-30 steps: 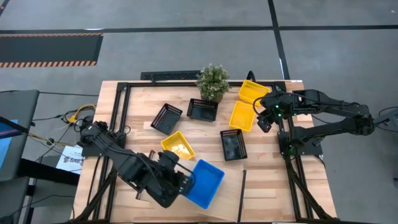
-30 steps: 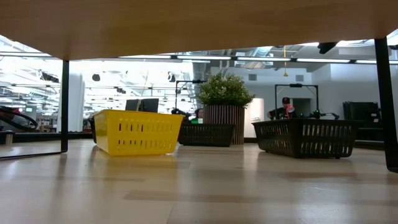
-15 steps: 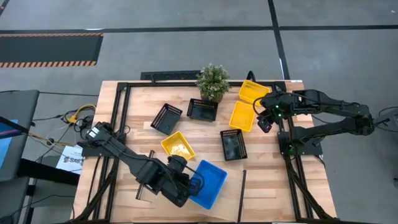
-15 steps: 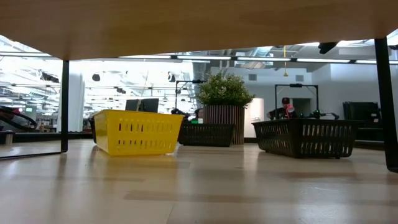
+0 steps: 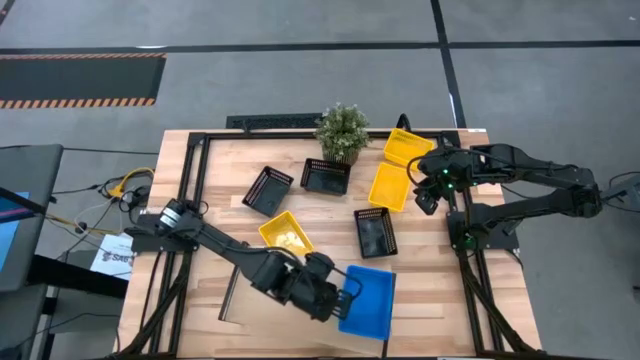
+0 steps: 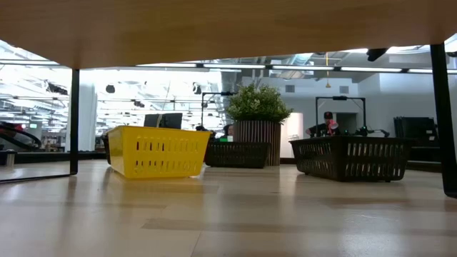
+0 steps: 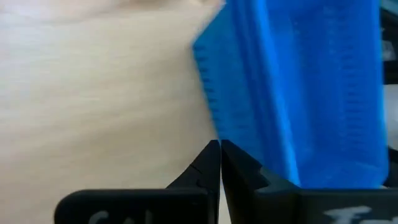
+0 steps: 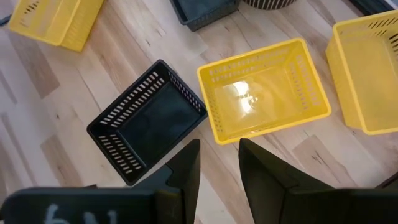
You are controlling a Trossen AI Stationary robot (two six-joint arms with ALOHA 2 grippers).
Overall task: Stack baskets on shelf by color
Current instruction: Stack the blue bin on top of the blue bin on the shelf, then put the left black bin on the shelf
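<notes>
A blue basket (image 5: 368,302) sits on the light-wood shelf (image 5: 270,325) at the table's near edge. My left gripper (image 5: 345,293), shut, is at the basket's left wall; in the left wrist view the shut fingers (image 7: 220,149) lie beside the blue wall (image 7: 292,93). Three black baskets (image 5: 268,188) (image 5: 326,176) (image 5: 374,232) and three yellow ones (image 5: 285,232) (image 5: 390,186) (image 5: 407,148) rest on their bases on the tabletop. My right gripper (image 5: 428,190) hovers open over the right far corner, touching nothing (image 8: 219,155). My left gripper is shut, and the outer side of one finger (image 7: 261,177) lies against the blue basket's left long wall (image 7: 273,149). It comes in low from the table's left. The basket stands flat on the shelf.
A potted plant (image 5: 342,130) stands at the far edge beside the black baskets. Dark frame rails (image 5: 195,190) run along the table's left and right sides. The low view shows a yellow basket (image 6: 157,151), a black basket (image 6: 350,157) and the plant (image 6: 257,118).
My left gripper has swept toward the table's right along the near edge with the blue basket in front of it. The basket has slid right along the shelf and turned from a slanted lie to nearly square with the table's edge.
</notes>
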